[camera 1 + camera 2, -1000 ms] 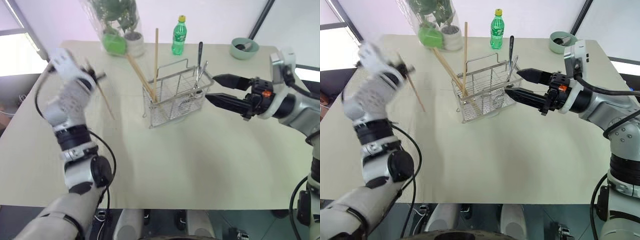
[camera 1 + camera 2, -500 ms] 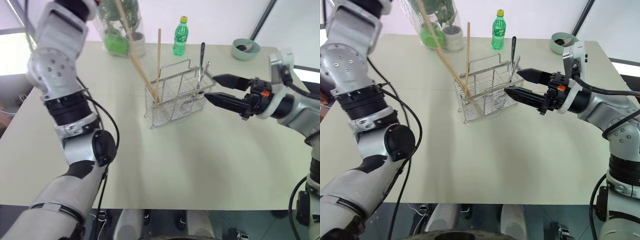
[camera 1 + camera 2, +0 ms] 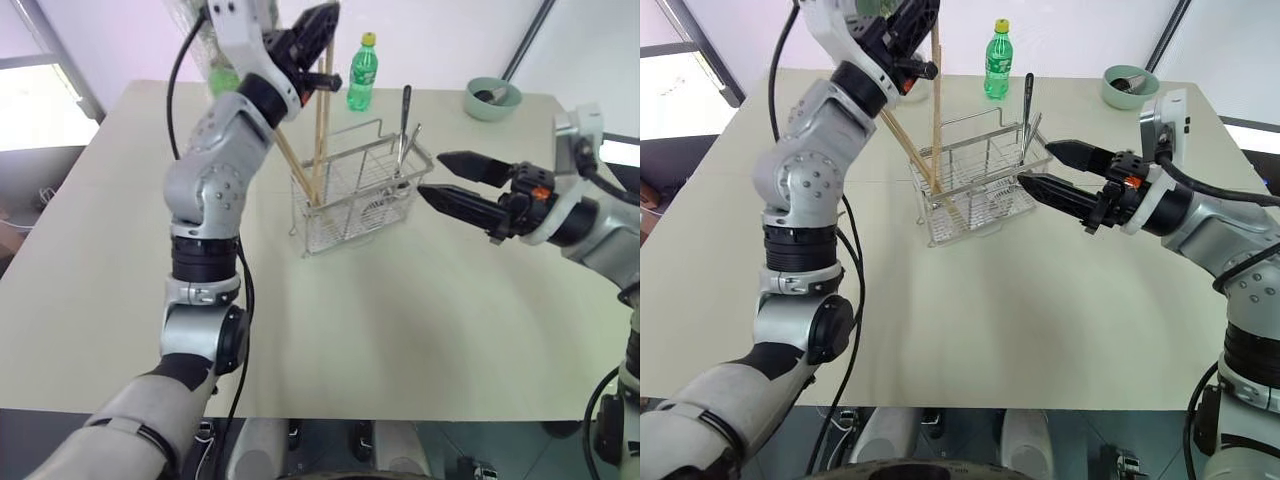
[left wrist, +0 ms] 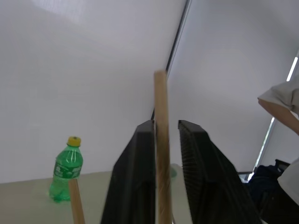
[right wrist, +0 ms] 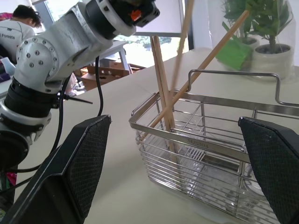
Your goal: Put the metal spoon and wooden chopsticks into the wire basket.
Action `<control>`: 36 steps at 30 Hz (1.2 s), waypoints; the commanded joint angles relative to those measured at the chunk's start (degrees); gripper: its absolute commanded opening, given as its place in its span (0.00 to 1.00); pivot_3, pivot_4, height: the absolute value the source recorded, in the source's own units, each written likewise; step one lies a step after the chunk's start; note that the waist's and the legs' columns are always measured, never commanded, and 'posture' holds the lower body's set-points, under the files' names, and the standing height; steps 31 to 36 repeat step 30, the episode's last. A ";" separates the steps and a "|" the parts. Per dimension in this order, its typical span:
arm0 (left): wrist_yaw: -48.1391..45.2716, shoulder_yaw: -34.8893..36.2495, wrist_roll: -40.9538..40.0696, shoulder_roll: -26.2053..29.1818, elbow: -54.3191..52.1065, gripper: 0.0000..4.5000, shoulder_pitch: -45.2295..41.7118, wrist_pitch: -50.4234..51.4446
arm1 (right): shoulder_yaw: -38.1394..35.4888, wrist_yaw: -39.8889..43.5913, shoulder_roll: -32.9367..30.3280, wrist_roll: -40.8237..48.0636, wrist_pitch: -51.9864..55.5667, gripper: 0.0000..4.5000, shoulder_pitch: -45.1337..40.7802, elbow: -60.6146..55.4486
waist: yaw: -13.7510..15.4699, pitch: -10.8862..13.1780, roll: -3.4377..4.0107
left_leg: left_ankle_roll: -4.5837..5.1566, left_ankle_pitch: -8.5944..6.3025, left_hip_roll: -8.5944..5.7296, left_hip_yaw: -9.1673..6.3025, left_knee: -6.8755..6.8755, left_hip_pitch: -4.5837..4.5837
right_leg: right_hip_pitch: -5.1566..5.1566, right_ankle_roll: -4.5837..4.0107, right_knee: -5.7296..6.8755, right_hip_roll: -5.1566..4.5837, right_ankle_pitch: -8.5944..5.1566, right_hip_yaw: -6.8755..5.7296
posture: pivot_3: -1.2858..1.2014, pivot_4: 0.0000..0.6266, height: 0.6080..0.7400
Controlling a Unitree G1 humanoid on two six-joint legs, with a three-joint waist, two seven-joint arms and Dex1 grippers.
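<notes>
The wooden chopsticks [image 3: 318,140] are stood in the wire basket [image 3: 355,195] on the table [image 3: 400,310], beside the metal spoon [image 3: 403,152]. One upright stick is loosely flanked by the parted fingers of the left gripper [image 3: 318,28]. The right gripper [image 3: 440,176] is spread wide beside the basket, empty.

Left pincer [image 3: 318,38] raised, seemingly part-open; right pincer [image 3: 447,178] level, spread wide.
</notes>
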 commanded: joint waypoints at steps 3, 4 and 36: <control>0.87 0.64 -1.38 -1.15 -5.00 0.85 0.56 -1.10 | -1.78 0.06 -1.23 0.75 -0.62 1.00 -0.71 -1.15 | -0.07 0.00 0.00 | 0.01 0.00 0.00 0.00 0.00 0.00 | -0.01 0.01 0.00 0.01 0.01 0.00 | 0.52 0.24 0.58; 0.98 0.89 -1.70 -0.89 -5.61 0.95 0.74 -0.78 | -1.66 0.18 -1.27 0.60 -0.72 1.00 -0.83 -0.93 | -0.08 0.00 0.00 | 0.01 0.00 0.00 -0.01 0.00 0.00 | -0.01 0.03 0.00 0.01 0.02 0.00 | 0.52 0.24 0.58; -47.95 7.21 -12.65 58.03 -16.85 0.99 28.80 18.33 | 2.52 19.38 -7.78 -17.42 -12.44 1.00 4.24 10.42 | -0.10 0.08 0.24 | -0.36 0.15 0.07 0.34 -1.12 0.19 | -0.65 -0.28 -0.40 -0.06 0.07 0.12 | 0.52 0.24 0.58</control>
